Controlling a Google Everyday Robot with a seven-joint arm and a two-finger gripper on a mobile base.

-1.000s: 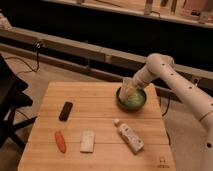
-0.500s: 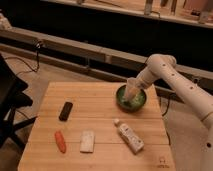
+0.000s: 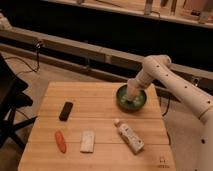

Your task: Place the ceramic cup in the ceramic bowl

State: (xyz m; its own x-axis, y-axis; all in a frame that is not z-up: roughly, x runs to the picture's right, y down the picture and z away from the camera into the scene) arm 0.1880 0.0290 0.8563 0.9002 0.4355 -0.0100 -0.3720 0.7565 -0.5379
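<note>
A green ceramic bowl (image 3: 131, 99) sits at the right rear of the wooden table (image 3: 100, 125). My gripper (image 3: 133, 91) hangs over the bowl, reaching into it from the right. A pale ceramic cup (image 3: 132, 93) shows at the gripper, low inside the bowl. The white arm (image 3: 170, 80) comes in from the right.
On the table lie a black rectangular object (image 3: 65, 110), an orange carrot-like item (image 3: 60, 141), a pale bar (image 3: 88, 141) and a white bottle (image 3: 128, 136) on its side. A dark chair (image 3: 10, 105) stands at the left. A low ledge (image 3: 75, 47) runs behind the table.
The gripper with the cup has lowered slightly into the bowl. Nothing else has moved.
</note>
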